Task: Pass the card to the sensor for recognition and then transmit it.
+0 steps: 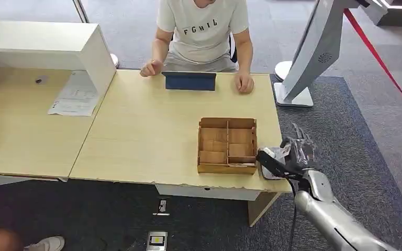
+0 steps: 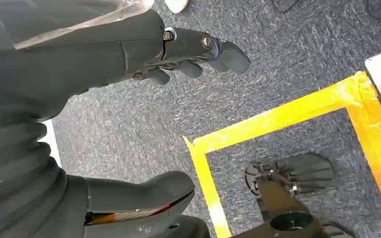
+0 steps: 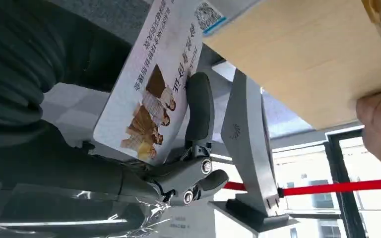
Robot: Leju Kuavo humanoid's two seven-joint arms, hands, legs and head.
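Your right hand (image 1: 299,149) pinches the printed card (image 3: 154,84) at the table's (image 1: 152,130) right edge, beside the compartment box (image 1: 227,145). The thin-edged hold could let it slip. Your left hand (image 2: 79,99) hangs loosely curled, holding nothing.

Right arm (image 1: 335,217) reaching up from lower right of head view, silver forearm angled toward table edge. Right hand (image 1: 298,151) raised at table corner, dark fingers (image 3: 200,106) at edge of card (image 3: 154,94), card pinched between finger and palm side in right wrist view. Left hand (image 2: 144,59) hanging low, facing floor; fingers (image 2: 218,49) loosely curled but apart from thumb (image 2: 144,196), nothing held.
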